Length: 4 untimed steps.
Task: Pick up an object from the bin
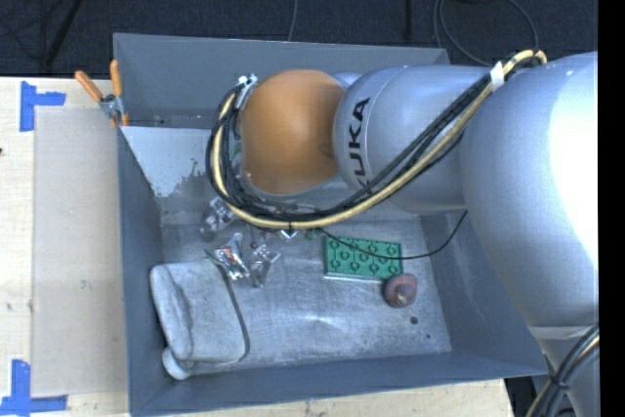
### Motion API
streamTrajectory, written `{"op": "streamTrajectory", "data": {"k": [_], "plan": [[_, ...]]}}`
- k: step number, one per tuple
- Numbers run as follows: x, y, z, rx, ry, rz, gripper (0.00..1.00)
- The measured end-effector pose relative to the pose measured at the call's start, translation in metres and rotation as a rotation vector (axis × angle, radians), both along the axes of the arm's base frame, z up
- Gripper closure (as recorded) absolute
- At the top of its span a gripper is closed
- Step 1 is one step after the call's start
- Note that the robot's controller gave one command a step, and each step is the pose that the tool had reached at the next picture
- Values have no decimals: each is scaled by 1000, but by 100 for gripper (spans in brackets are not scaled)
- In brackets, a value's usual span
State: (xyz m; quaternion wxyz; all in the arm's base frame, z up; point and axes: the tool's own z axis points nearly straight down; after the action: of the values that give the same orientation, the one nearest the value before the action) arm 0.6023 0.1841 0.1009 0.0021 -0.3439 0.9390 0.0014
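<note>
My gripper (246, 265) hangs under the orange wrist cover at the bin's left middle, low over the bare floor. Its two fingers stand a little apart, open, and I see nothing between them. A folded grey cloth (195, 312) lies just below and left of the fingertips, in the bin's front left corner. To the right of the gripper a green studded plate (363, 258) lies flat. A small brownish-red round knob (399, 289) sits at that plate's lower right corner.
The arm and its orange cover hang over the back and right half of the bin, with cables looping round the cover. Bare bin floor runs along the front, between the cloth and the knob.
</note>
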Motion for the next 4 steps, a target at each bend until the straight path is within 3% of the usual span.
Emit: {"op": "streamTrajectory", "data": {"k": [1,2,3,4], "plan": [[-3,8,-1,-3,1,507,0],[11,31,-29,-4,-3,880,0],[13,0,-26,-7,-26,1026,0],[14,1,-24,-5,-32,1025,100]]}}
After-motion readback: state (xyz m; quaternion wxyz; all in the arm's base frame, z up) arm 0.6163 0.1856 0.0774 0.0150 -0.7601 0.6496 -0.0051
